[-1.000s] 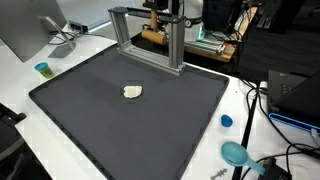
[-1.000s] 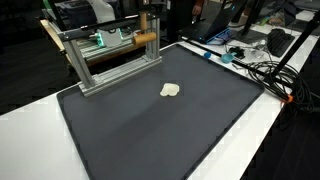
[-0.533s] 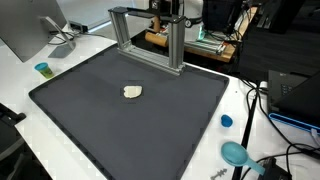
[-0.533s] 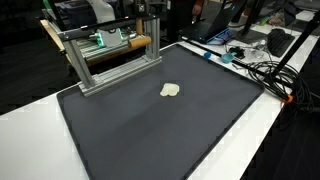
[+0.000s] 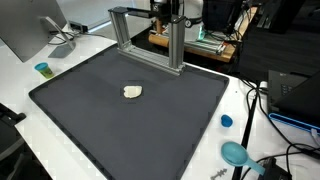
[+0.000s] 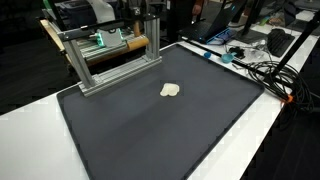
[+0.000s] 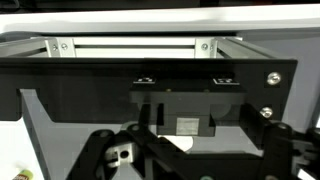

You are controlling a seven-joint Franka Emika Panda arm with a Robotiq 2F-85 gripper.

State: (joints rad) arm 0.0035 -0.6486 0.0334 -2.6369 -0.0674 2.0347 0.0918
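A silver metal frame [image 5: 150, 40] [image 6: 105, 60] stands at the back edge of the black mat [image 5: 130, 120] [image 6: 160, 125]. My gripper [image 5: 166, 12] [image 6: 150, 12] hangs just behind the frame's top bar, above a wooden bar [image 5: 162, 42] [image 6: 137, 43] lying behind the frame. In the wrist view the gripper [image 7: 187, 160] has its fingers [image 7: 103, 150] spread wide with a black mount between them, facing a black panel [image 7: 150, 85] and the frame's top bar [image 7: 130, 45]. A small cream lump [image 5: 133, 91] [image 6: 171, 90] lies on the mat, well away from the gripper.
A blue cup [image 5: 42, 69] and a monitor [image 5: 25, 30] stand off the mat on the white table. A blue cap [image 5: 226, 121] and a teal round thing [image 5: 236, 153] lie at the other side. Cables [image 6: 265, 70] and equipment crowd the table's edge.
The wooden bar behind the frame has shifted sideways and slightly lower. The gripper's fingers have spread apart. The cream lump has not moved.
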